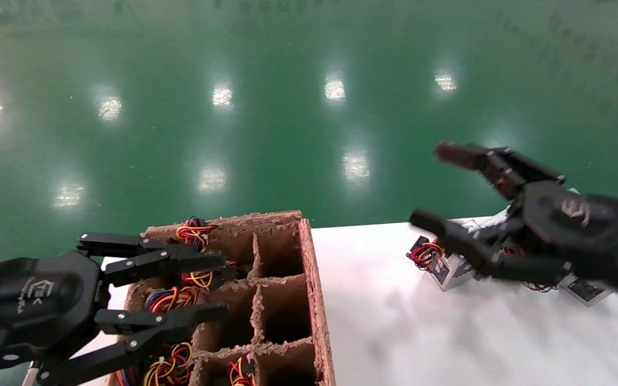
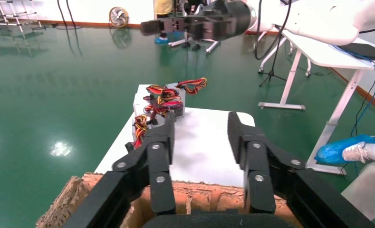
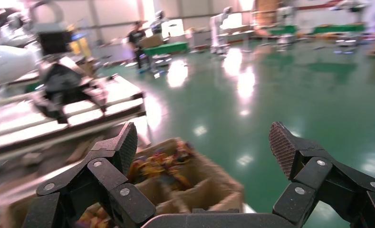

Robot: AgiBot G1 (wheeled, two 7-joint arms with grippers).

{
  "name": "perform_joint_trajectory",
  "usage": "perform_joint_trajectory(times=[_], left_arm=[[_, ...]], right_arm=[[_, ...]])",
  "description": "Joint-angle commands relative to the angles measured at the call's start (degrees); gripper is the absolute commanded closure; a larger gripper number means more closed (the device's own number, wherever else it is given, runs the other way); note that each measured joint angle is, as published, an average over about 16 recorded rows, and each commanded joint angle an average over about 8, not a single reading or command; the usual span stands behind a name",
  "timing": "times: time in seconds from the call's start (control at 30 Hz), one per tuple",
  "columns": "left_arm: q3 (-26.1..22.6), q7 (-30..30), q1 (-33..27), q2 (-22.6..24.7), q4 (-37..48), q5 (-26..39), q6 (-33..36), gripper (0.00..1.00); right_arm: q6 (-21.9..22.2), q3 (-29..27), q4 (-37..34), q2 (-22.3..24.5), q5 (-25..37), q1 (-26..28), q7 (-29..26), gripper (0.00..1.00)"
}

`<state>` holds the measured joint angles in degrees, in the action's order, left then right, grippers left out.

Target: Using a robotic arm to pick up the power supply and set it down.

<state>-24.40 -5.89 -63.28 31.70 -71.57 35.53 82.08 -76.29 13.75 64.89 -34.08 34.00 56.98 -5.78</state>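
Silver-grey power supplies (image 1: 451,271) with red-yellow-black wire bundles lie on the white table (image 1: 395,321) at the right, and another (image 1: 585,289) lies farther right. My right gripper (image 1: 428,185) moves open well above the table, holding nothing. My left gripper (image 1: 224,285) is open and empty over the brown cardboard divider box (image 1: 317,300), whose left cells hold more wired units (image 1: 165,300). In the left wrist view the left gripper (image 2: 202,121) faces the pile of power supplies (image 2: 159,102) across the table. In the right wrist view the right gripper (image 3: 203,137) points towards the blurred box (image 3: 199,183).
The divider box's right-hand cells (image 1: 282,313) look dark and hollow. Green floor (image 1: 287,107) surrounds the table beyond its far edge. A white desk frame (image 2: 294,61) and a blue bundle (image 2: 342,149) stand off to the side in the left wrist view.
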Motion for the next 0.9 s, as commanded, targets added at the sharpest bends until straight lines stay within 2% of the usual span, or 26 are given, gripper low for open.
perform_joint_trajectory(times=[0.03,0.5,0.9], left_arm=[[0.0,0.0,0.0,0.0,0.0,0.0,0.0,0.0],[0.0,0.0,0.0,0.0,0.0,0.0,0.0,0.0],[0.0,0.0,0.0,0.0,0.0,0.0,0.0,0.0]], right_arm=[[-1.4,0.3,1.3,-0.1,1.2,0.7,-0.7,0.0],[-10.1,2.4,9.3,-1.0,8.3,4.9,-5.2,0.0],[-10.3,2.5,9.4,-1.0,8.6,5.0,-5.3,0.0]])
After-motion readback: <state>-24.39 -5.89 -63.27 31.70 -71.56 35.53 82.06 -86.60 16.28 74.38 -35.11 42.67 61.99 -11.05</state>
